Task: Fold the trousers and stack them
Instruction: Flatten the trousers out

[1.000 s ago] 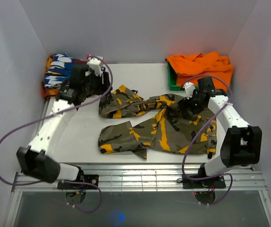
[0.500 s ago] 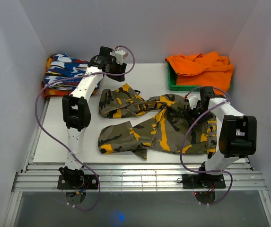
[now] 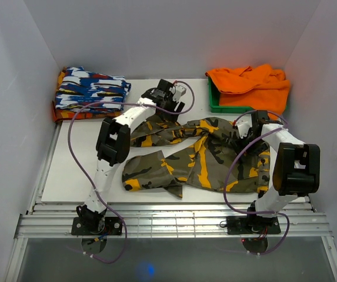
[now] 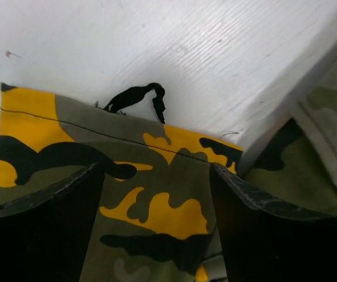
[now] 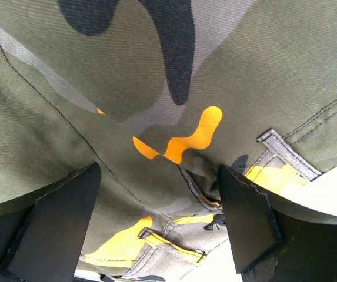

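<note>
**Left wrist view: left gripper (image 4: 155,170) hung open over an edge of the trousers (image 4: 156,217)**

Its two dark fingers (image 4: 68,200) stood wide apart with nothing between them but camouflage cloth lying flat below. Just past the fingertips ran a stitched edge of the cloth with a small black loop (image 4: 136,97) poking out onto the bare white table (image 4: 174,41). Whether the tips touched the fabric could not be told.

The right gripper (image 5: 159,170) was likewise spread and held nothing. It sat low over a creased part of the trousers, with a belt loop (image 5: 289,155) and seams directly under it.

From above, the trousers lay spread on the table with their long axis running left to right. The broad waist end was on the right, and two legs reached left, one far and one near, with a twist where they met. The left arm stretched to the far edge of the far leg, about midway along it. The right arm hovered over the waist end.

So the cloth lay beneath both hands. The left arm looked better placed for the leg and the right for the waist, so a fold would probably begin by pinching down near where each stood.

A patterned folded garment (image 3: 89,91) sat at the far left. An orange cloth (image 3: 250,82) lay in a green bin (image 3: 215,107) at the far right.
</note>
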Motion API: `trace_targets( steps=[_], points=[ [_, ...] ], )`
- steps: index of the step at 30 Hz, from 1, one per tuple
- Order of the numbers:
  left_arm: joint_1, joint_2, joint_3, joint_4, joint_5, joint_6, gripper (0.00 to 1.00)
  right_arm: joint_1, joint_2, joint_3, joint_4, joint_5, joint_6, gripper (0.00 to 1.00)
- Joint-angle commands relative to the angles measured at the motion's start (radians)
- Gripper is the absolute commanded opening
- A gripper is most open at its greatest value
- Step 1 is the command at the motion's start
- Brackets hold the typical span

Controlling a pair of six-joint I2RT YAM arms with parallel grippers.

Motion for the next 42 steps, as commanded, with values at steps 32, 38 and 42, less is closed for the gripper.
trace_targets(
  steps=[32, 38, 42],
  points=[
    [0.780, -0.942, -0.732, 0.103, 0.478, -0.099, 0.00, -0.257, 0.119, 0.055, 0.084, 0.220, -0.232, 0.85],
    [0.987, -1.063, -0.985, 0.035, 0.506, 0.058, 0.00, -0.289, 0.107, 0.058, 0.076, 0.237, -0.280, 0.85],
    [1.004, -1.063, -0.991, -0.015, 0.625, 0.144, 0.55, -0.318, 0.114, 0.090, 0.068, 0.239, -0.307, 0.85]
  ],
)
